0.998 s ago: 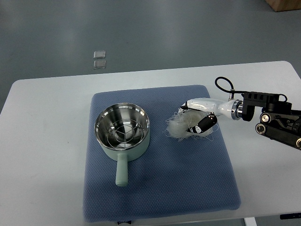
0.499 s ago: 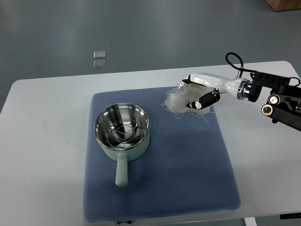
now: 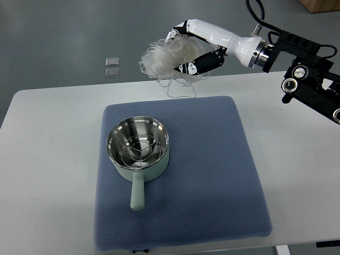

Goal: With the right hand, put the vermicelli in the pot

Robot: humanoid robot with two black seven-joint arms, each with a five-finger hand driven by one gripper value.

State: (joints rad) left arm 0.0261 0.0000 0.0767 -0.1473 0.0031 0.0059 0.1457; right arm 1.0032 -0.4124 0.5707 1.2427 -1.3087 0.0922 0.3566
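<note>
Your right hand [image 3: 194, 53] up from blue mat [image 3: 212, 180] to frame top, fingers clutching white vermicelli tangle [image 3: 162, 61], above-right of steel pot [image 3: 139, 149]. No legible writing.

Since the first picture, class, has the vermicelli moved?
Yes. The vermicelli, held in the right hand, has left the blue mat and now shows up and left, beyond the mat's far edge, nearer the pot sideways.

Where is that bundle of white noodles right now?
The vermicelli is held in the right hand near the top of the view, appearing above the far edge of the blue mat, up and right of the pot.
</note>
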